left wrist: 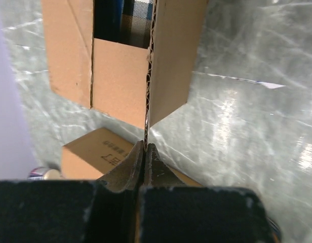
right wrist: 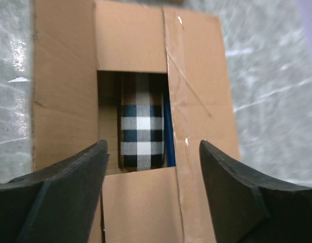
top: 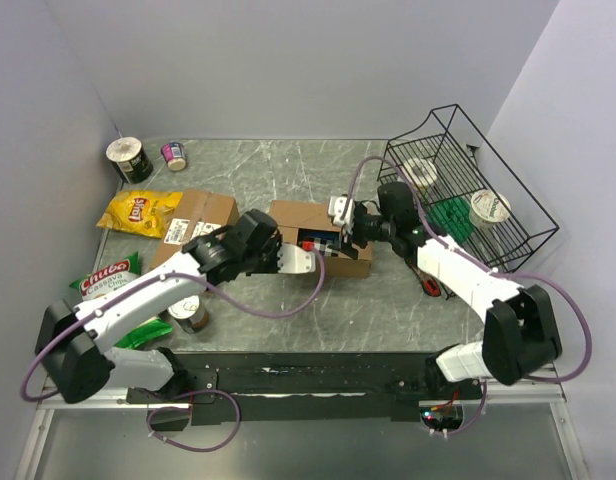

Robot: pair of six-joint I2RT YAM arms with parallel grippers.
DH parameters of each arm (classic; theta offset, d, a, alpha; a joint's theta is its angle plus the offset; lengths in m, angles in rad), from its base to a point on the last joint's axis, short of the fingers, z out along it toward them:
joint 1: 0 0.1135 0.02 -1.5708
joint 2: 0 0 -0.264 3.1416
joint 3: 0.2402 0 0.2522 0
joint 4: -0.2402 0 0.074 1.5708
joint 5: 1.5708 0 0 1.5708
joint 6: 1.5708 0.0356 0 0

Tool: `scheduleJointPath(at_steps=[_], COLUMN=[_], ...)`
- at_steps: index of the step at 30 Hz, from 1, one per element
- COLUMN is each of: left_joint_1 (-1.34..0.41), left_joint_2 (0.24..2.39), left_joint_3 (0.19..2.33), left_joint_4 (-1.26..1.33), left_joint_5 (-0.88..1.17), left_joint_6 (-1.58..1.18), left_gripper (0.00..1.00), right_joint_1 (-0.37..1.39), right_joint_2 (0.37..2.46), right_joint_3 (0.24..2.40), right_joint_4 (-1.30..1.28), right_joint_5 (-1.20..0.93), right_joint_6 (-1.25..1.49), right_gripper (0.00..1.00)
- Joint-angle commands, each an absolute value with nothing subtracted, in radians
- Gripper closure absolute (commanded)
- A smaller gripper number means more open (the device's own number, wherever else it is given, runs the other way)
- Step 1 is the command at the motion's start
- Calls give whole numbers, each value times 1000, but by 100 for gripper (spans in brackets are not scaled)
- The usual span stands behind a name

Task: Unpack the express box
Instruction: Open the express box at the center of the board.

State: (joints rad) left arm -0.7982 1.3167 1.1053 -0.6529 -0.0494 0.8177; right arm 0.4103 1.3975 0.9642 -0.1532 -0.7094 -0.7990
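A brown cardboard express box (top: pixel 318 238) lies at the table's middle, its flaps partly open. In the right wrist view a black-and-white checked item (right wrist: pixel 141 134) and a blue edge show inside the box (right wrist: pixel 196 101). My left gripper (top: pixel 300 260) is shut on the edge of a box flap (left wrist: pixel 171 55), pinched between its fingers (left wrist: pixel 137 164). My right gripper (right wrist: pixel 153 157) is open, hovering just above the box's opening from the right side (top: pixel 350 222).
A second flat cardboard box (top: pixel 196 222) lies left, with a yellow chip bag (top: pixel 138 212), a green-red snack bag (top: pixel 108 278), a can (top: pixel 191 315) and two cups (top: pixel 131 158) nearby. A black wire basket (top: pixel 468 195) with containers stands at the right.
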Motion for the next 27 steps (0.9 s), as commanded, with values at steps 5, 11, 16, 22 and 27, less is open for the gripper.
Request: scheduleJointPath(at_steps=[5,11,16,22,27], left_joint_1=[-790,-788,-788,-788,-788], left_joint_2=[1241,1210,1103,1035,1012], left_joint_3=[980,954,813,726,692], left_joint_4=[-508,-486,-378,-324,-295], left_joint_5=[-97,-64,-31,-20,-11], left_joint_6=[858,857,966,1080,1124], left_gripper=[99,99,99,99,99], right_joint_1=[508,526,522,442,414], right_joint_2=[1413,1558,1649,1626,1735], right_joint_3=[899,946,1029,1233,1408], right_joint_4=[-5,130,281,224,129], right_joint_5=[-553,-388,-215,-288,-331], right_joint_6=[-1006,-977,-940,-809,-808], right_gripper=[14,15,18,24,31])
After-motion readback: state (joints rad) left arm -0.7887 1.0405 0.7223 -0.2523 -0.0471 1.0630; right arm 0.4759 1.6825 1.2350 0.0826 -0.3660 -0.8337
